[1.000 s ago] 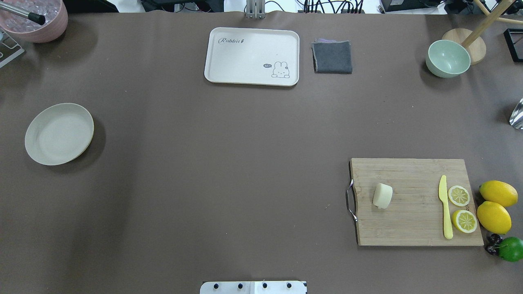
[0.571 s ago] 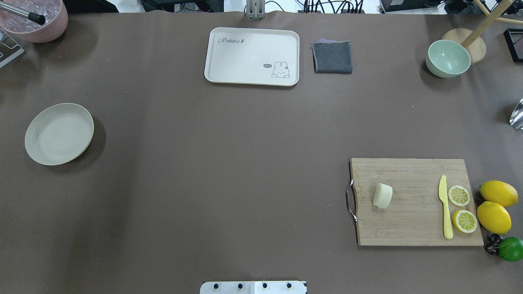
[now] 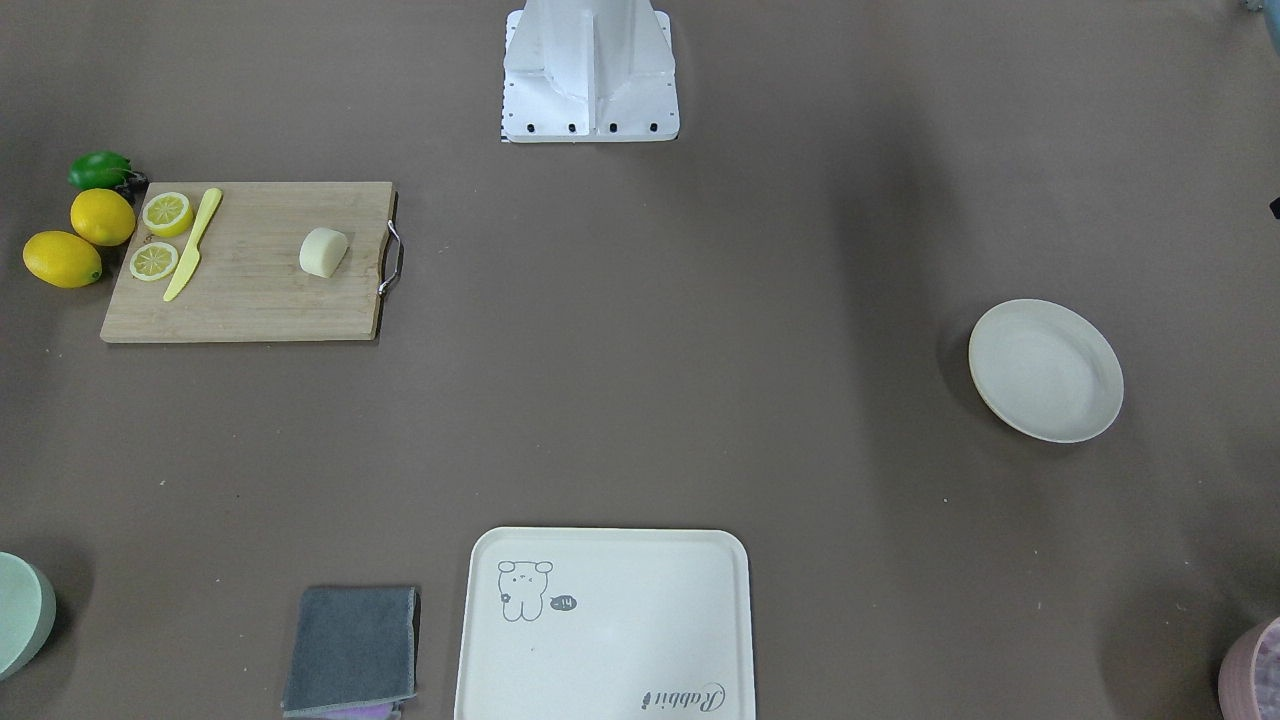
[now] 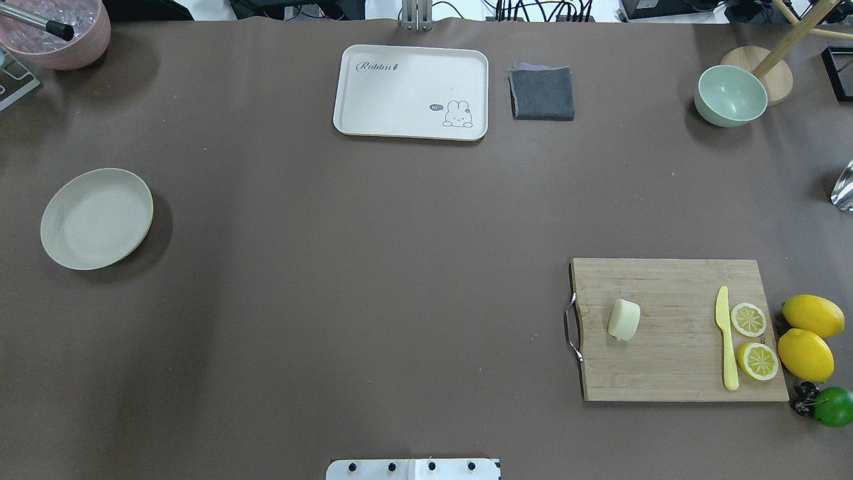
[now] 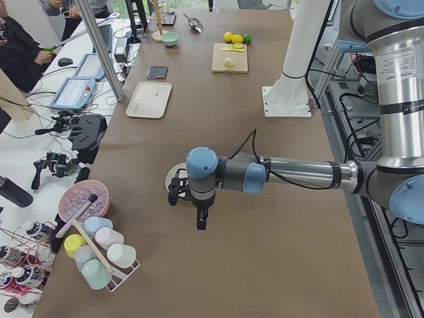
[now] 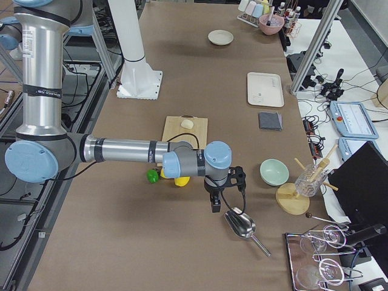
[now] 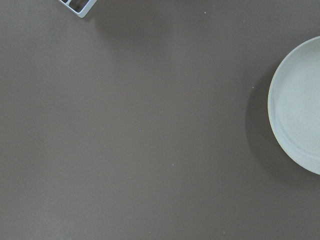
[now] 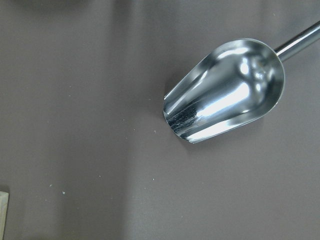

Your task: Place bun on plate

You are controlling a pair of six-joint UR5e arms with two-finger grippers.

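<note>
So the bun (image 4: 624, 319) is sitting on the wooden cutting board (image 4: 673, 373), at the end by the metal handle, with nothing touching it. The plate (image 4: 96, 219) is on the robot's left side of the table (image 4: 366, 267), well apart from the board, so the bun isn't on it yet.

Also on the board: a yellow knife (image 4: 726, 337) with two lemon slices (image 4: 748, 319) just beside it. Two whole lemons (image 4: 812, 316) and a lime (image 4: 833, 406) are on the table right next to that end. On the far side from the robot there's a cream tray (image 4: 410, 92) with a little cartoon animal, a folded grey cloth (image 4: 542, 93) next to it, and a pale green bowl (image 4: 730, 95) further right.

The left tool (image 5: 201, 224) hangs above the table close to the plate. It only shows up in the side view, so I can't tell how far open it is. Same deal with the right tool (image 6: 214, 206): it's up over a shiny metal scoop (image 8: 225, 90) past the lemons, and I honestly can't tell if it's open or closed.
</note>
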